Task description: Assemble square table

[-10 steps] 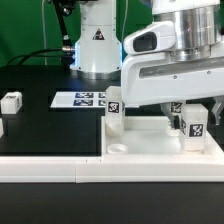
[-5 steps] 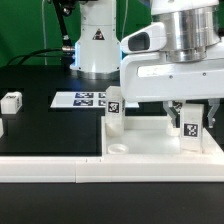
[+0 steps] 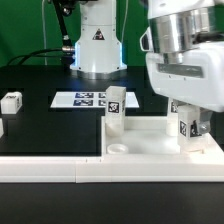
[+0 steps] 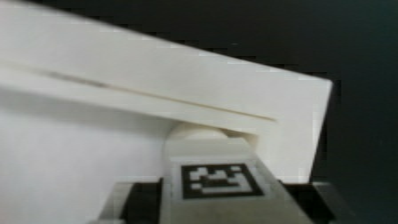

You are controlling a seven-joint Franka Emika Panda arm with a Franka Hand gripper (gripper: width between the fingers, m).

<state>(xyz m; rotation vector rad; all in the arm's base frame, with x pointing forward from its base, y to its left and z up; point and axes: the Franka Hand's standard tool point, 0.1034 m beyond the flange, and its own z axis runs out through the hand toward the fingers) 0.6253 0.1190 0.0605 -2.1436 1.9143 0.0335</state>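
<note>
The black table (image 3: 40, 130) lies before a green backdrop (image 3: 25, 30). Nearest, the white border rail (image 3: 50, 168) runs along the front of the square top (image 3: 150, 145). My gripper (image 3: 188, 122) is clamped on a leg block (image 3: 186, 132), upright on the top's side at the exterior view's right. My hand hides its socket. A second leg (image 3: 115, 106) stands at the top's far left corner. Behind the top lies the marker board (image 3: 85, 98). Since half a second ago my wrist has turned, and the leg block has turned with it.

The exterior view looks low and near across the table top (image 3: 150, 135). The wrist view peers closely down onto it. Both show one leg block (image 3: 187, 128).
</note>
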